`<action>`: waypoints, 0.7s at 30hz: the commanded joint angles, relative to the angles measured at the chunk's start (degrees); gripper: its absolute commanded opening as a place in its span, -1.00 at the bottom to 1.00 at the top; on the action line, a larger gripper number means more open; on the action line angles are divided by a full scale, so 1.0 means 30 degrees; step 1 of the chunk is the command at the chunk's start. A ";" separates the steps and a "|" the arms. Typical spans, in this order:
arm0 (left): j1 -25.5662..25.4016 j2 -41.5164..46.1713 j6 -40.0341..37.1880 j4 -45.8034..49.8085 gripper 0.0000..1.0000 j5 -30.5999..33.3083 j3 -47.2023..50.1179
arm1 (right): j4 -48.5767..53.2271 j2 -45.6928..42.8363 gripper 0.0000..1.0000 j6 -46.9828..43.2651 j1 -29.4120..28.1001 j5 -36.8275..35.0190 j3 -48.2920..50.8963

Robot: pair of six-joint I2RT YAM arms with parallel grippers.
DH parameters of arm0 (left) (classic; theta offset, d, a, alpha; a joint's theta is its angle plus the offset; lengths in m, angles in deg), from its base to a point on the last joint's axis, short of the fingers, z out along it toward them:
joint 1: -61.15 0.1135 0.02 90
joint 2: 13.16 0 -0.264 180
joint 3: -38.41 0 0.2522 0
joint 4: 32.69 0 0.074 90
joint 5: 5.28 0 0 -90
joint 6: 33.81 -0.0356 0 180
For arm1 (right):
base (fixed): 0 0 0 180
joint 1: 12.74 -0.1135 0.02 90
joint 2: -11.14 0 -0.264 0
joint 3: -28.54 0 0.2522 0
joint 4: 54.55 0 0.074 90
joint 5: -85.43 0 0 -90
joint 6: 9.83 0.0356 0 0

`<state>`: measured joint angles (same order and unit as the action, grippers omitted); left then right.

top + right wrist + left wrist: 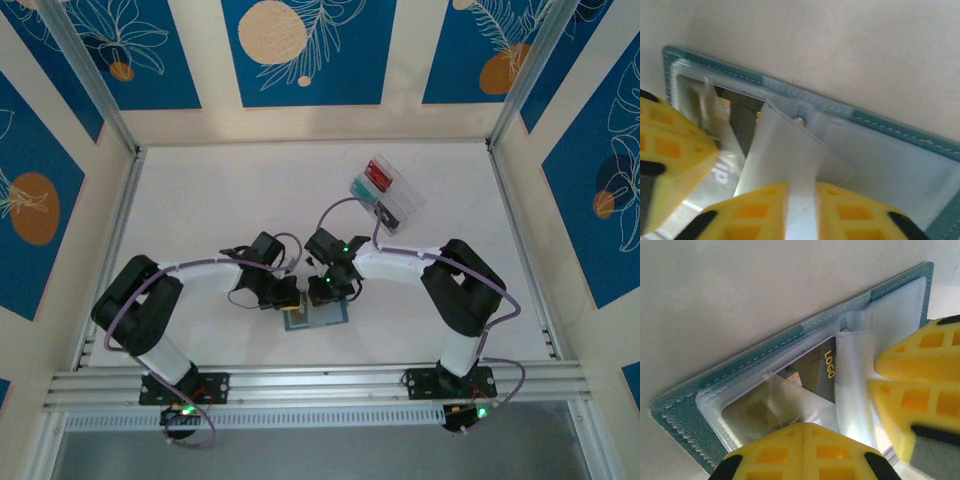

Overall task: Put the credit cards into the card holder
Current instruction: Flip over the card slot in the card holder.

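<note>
Big white surface (200, 200), both arms folded in toward the middle near the front edge. The left arm (190, 275) comes in from the left and the right arm (410, 262) from the right, and they meet nose to nose. Further back, well apart from all that, sits a clear tray (388, 195) with something red and something greenish in it. I can't tell from up there if those are more cards.

The card holder (330, 320) lies open and flat right under the two wrists, its long side running left to right across the surface. Up close it's blue-grey stitched stuff with clear sleeves inside.

The right jaws are opening around a translucent flap (790, 155) of one sleeve. It comes up between the two yellow fingers and is lifted off the holder near the middle fold. The left jaws are clenched tight and sit over the left half. I can't see whether anything thin is caught between them.

The dark card (822, 375) with yellow LOGO lettering lies in that left half, in among the sleeves and touching the raised flap. So it's between the two sets of jaws, just in front of the left ones. I can't tell its long axis for sure. My guess is that any further push falls to the left arm, while the right opens its jaws.

A tiny snap stud (799, 119) sits by the flap's top corner.
</note>
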<state>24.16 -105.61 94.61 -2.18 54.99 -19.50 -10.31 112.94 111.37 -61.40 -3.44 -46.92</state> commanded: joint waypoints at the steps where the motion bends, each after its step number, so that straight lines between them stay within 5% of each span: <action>1: -0.0199 -0.0299 -0.0440 0.0801 -1.00 0.0391 0.0274 | -0.0618 -0.0786 -0.31 0.0499 0.0112 0.2166 0.0368; 8: -0.0185 -0.0216 -0.0297 0.0709 -1.00 0.0277 0.0230 | -0.1554 -0.1550 0.05 0.2547 0.0211 0.3959 0.1552; 21: -0.0179 -0.0240 -0.0293 0.0670 -1.00 0.0245 0.0211 | -0.2631 -0.2349 0.14 0.4912 -0.0222 0.5250 0.3289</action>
<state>24.16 -105.61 94.63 -2.18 54.96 -19.50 -17.89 107.37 123.48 -61.45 9.74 -38.09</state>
